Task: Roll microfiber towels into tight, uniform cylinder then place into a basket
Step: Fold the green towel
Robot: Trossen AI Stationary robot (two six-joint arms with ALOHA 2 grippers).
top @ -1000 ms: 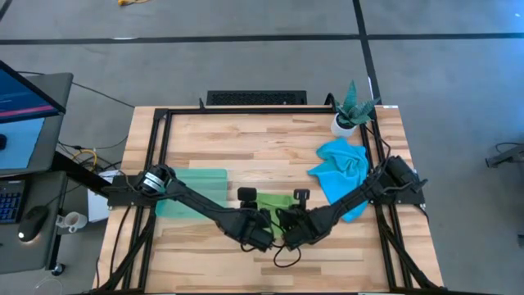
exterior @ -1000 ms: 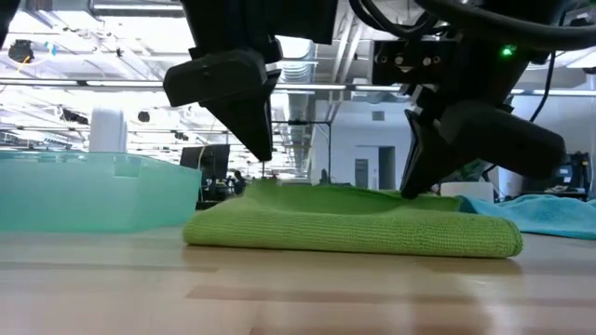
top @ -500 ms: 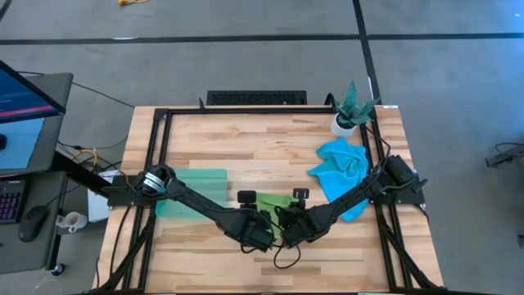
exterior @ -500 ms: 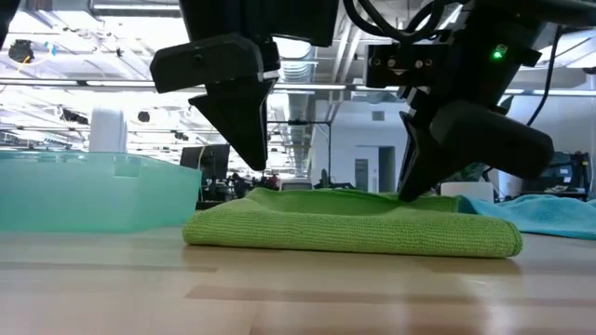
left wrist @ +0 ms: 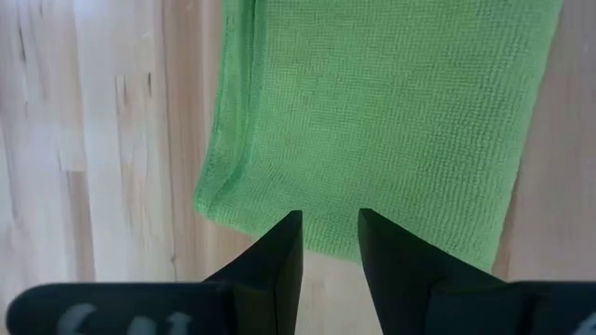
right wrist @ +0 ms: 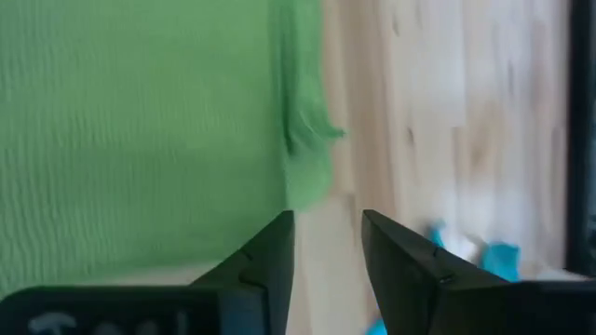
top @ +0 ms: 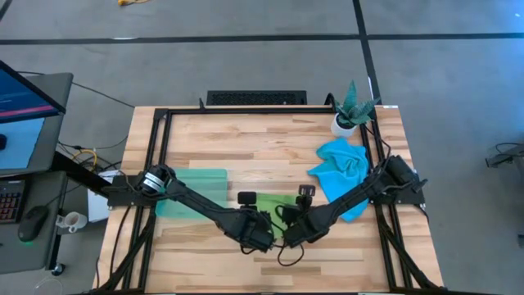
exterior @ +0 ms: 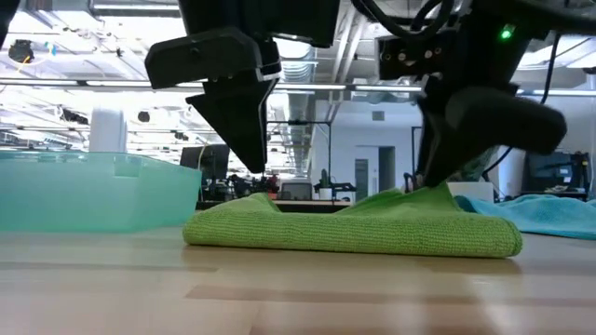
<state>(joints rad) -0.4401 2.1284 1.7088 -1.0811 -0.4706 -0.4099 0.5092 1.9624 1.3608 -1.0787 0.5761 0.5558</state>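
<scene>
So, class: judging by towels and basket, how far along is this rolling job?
Done: the green towel lies folded flat, not yet rolled. In hand: the left claw and right claw, both open, hang over its two ends. Left: roll it, put it in the basket, which holds no towel, then do the crumpled blue towel.

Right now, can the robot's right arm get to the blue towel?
Probably yes. The blue towel lies crumpled on the table's right side, right beside the right arm, with nothing on top. The right gripper, open, is over the green towel now and would need to swing back.
</scene>
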